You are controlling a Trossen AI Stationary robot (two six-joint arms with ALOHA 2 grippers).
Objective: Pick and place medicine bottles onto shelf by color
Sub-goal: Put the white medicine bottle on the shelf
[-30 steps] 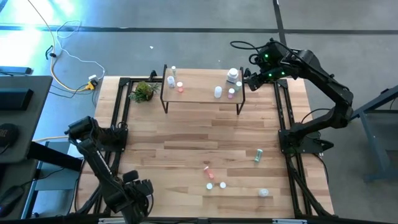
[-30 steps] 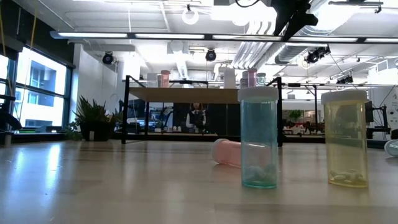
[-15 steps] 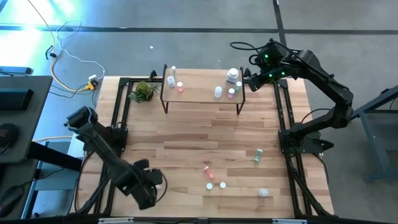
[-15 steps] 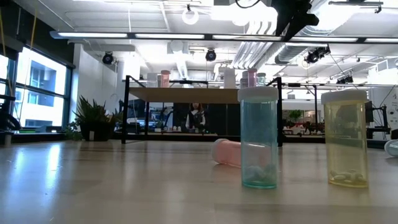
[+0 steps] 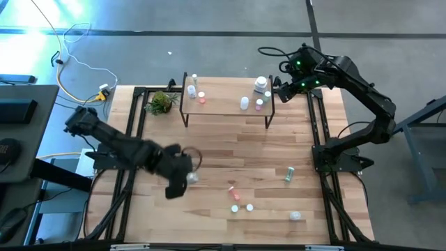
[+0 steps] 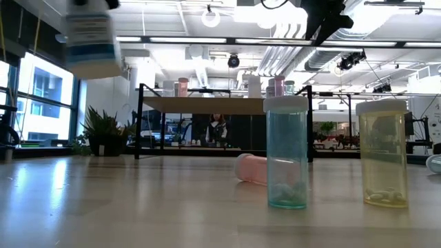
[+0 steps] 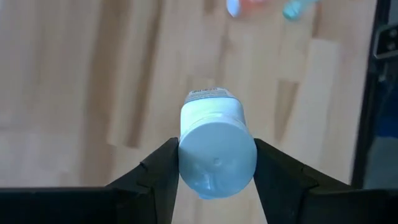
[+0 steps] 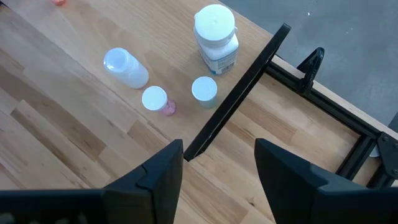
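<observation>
Item: white jar [image 7: 216, 149], wide-bodied, labelled, clamped between the two fingers of the left claw [image 5: 182, 174]; the left wrist view shows both fingers pressed to its sides with the cap end facing the camera. Location: lifted clear of the table [image 5: 209, 157], left of centre in the high view; upper left of the low view, where it shows only as a blur. Destination: the shelf [image 5: 226, 103], upper centre of the high view, already carrying bottles in two clusters, a white and a pink one at its left end, a wide white jar [image 8: 215, 31], a clear bottle [image 8: 125, 67] and two smaller capped ones at its right end. Right claw [image 8: 219, 163]: empty, fingers apart, hovering just off the shelf's right end beside that cluster. Unsorted stock: a green bottle [image 5: 288, 173] right of centre, a pink one [image 5: 233, 188], a teal one, a yellow one and a whitish one near the lower edge. Handling advice, as judgement: carry the jar high enough to clear the shelf's black frame, bring it upright before lowering, set it next to the other white jar without nudging neighbours, and release only once the base rests flat. The right arm is close to that spot, so approach from the table side.
</observation>
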